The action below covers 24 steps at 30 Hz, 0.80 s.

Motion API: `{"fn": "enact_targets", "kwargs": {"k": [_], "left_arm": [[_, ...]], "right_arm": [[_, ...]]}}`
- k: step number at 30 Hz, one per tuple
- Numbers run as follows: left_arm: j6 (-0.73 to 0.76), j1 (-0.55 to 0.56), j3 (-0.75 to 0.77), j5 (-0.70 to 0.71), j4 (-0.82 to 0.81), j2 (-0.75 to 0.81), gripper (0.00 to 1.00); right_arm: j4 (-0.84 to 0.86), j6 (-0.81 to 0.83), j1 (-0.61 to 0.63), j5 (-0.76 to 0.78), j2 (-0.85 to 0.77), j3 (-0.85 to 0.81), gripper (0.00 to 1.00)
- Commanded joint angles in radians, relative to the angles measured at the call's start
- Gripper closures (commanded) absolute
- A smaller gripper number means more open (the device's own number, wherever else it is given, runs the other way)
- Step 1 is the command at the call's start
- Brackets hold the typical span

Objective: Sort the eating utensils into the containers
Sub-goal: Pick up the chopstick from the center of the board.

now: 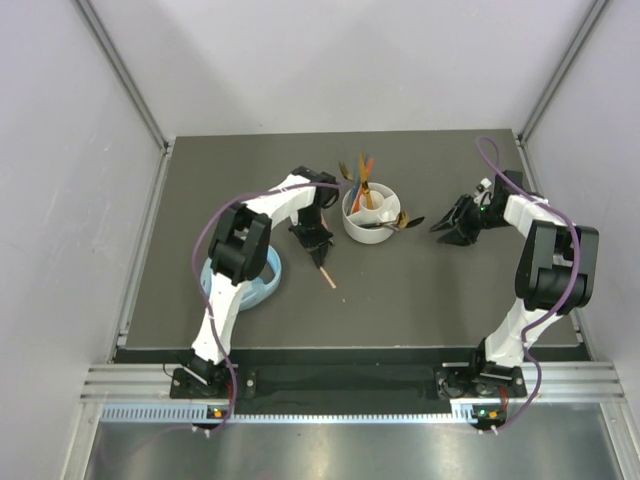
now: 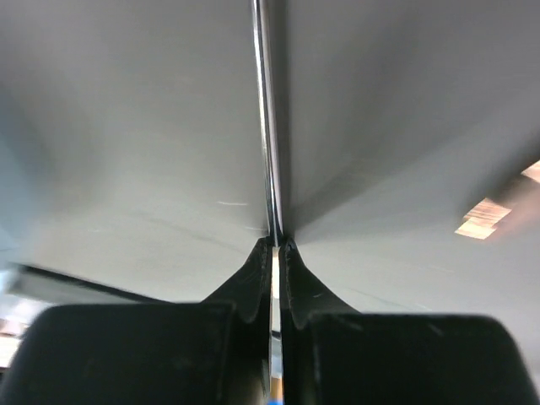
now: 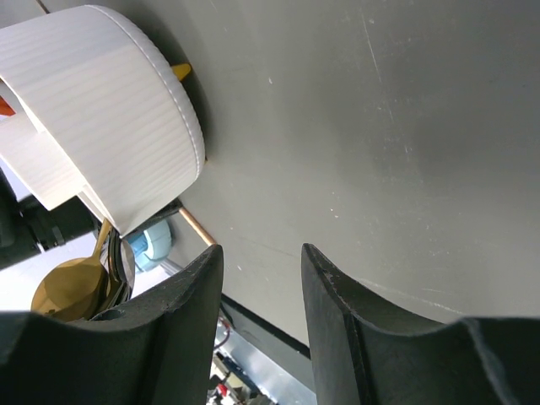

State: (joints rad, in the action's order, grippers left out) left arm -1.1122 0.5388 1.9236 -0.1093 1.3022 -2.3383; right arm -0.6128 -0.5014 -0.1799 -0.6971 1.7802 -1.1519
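The left fingers [image 1: 318, 245] are clenched on a thin utensil [image 2: 267, 126], which runs straight out from their tips over the counter [image 1: 420, 290]. Just to their right stands the white divided holder [image 1: 352, 228], with utensils inside. Further right, the right fingers [image 1: 440, 230] hover released, grasping nothing.

The dark surface [image 1: 420, 300] is occupied by a white divided holder [image 1: 372, 215] set between the left end effector [image 1: 312, 238] and the right end effector [image 1: 452, 225], a thin orange chopstick [image 1: 328, 276] clenched in the left one, and light blue headphones [image 1: 262, 292] placed farther to its near left.
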Motion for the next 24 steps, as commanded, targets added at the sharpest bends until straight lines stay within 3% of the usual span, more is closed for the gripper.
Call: {"fn": "enact_targets", "kwargs": {"k": [1,11,20,24], "left_arm": [[0.080,-0.034,-0.101,0.177,0.065,0.155,1.00],[0.245,-0.049,-0.043,0.187,-0.061,0.284,1.00],[0.569,-0.049,0.325,0.335,-0.231,0.177,1.00],[0.681,-0.050,0.358,0.346,-0.383,0.165,1.00]], "right_arm": [[0.021,0.012,-0.012,0.002,-0.028,-0.015,0.57],[-0.021,0.029,-0.009,0.041,-0.048,-0.048,0.57],[-0.051,0.026,0.011,0.073,-0.088,-0.048,0.57],[-0.057,0.014,0.028,0.077,-0.103,-0.040,0.57]]}}
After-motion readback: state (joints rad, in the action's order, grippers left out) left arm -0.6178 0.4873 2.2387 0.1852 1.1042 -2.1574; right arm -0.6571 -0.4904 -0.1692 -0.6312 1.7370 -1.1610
